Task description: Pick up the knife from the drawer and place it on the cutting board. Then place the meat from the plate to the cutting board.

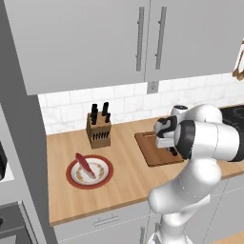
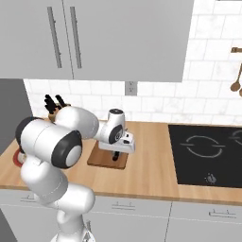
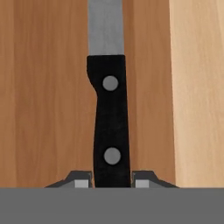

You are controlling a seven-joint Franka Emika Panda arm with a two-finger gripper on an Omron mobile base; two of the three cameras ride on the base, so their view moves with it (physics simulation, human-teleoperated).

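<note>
Kitchen scene, largest elements first. Grey wall cabinets [image 1: 95, 38] with vertical bar handles hang above a white tiled backsplash [image 1: 124, 102] that carries one wall socket [image 1: 152, 87]. Below runs the light wooden worktop [image 1: 124, 167], fronted by grey drawers [image 1: 102, 224] with slim handles. A black hob [image 2: 208, 153] is set into the worktop at my right, and wooden utensils [image 2: 236, 78] hang on the tiles above it.

On the worktop, from the left base view: a wooden knife block [image 1: 98, 128] with black-handled knives stands near the backsplash; in front of it lies the plate [image 1: 71, 178], red-rimmed, with the meat [image 1: 86, 165] resting across its cream centre. The cutting board [image 1: 150, 152] lies well apart to the right of the plate, its handle slot toward the backsplash.

My arm reaches over the cutting board, and my gripper [image 2: 116, 156] points down at it. In the hand view my gripper [image 3: 112, 180] is closed narrowly on the knife [image 3: 109, 127]: a fingertip stands tight against each side of the black riveted handle near its butt end. The silver blade runs away from me along the brown board surface, with the board's edge and paler worktop at the right of that view. Whether the knife already rests on the board or hangs just over it, I cannot tell.
</note>
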